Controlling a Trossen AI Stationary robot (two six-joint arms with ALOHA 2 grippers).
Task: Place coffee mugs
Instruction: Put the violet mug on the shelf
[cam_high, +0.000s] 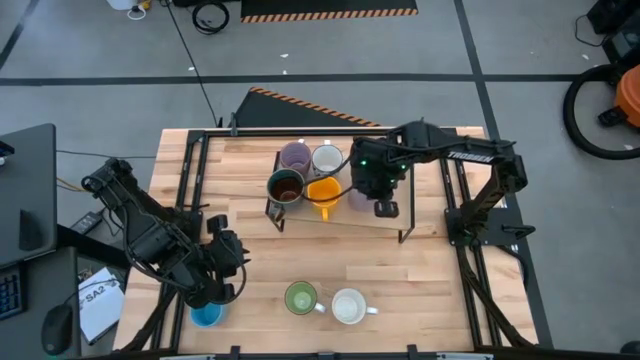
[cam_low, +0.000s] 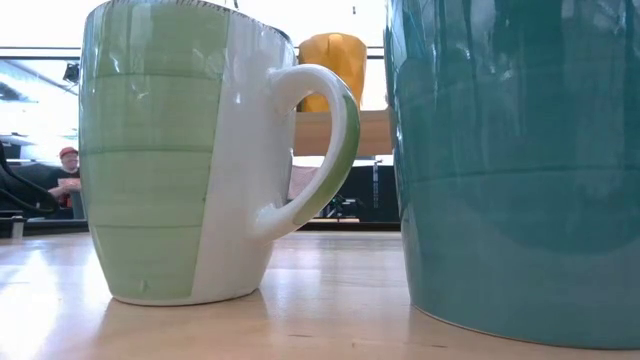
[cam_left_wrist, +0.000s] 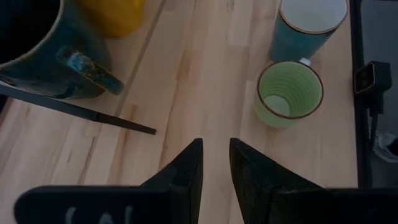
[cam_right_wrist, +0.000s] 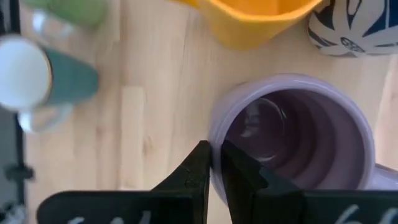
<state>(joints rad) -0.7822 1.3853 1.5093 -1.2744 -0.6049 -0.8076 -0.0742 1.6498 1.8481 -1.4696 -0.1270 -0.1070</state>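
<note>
1. The left hand (cam_high: 222, 283) hangs well above the desk's (cam_high: 420, 270) near-left corner, fingers a little apart and holding nothing; the blue mug (cam_high: 206, 314) sits just beside it.
2. The green mug (cam_high: 300, 298) and a white-lined mug (cam_high: 348, 306) stand upright near the front edge, apart from either hand.
3. The right hand (cam_right_wrist: 214, 171) pinches the near rim of a lavender mug (cam_right_wrist: 298, 134), one finger inside, one outside. The mug stands upright beside the orange mug (cam_high: 324, 192), so the right arm is plainly nearer; lifting should go straight up.

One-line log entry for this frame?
right gripper: shut on lavender mug rim, at rack | left gripper: empty, slightly open, near blue mug
</note>
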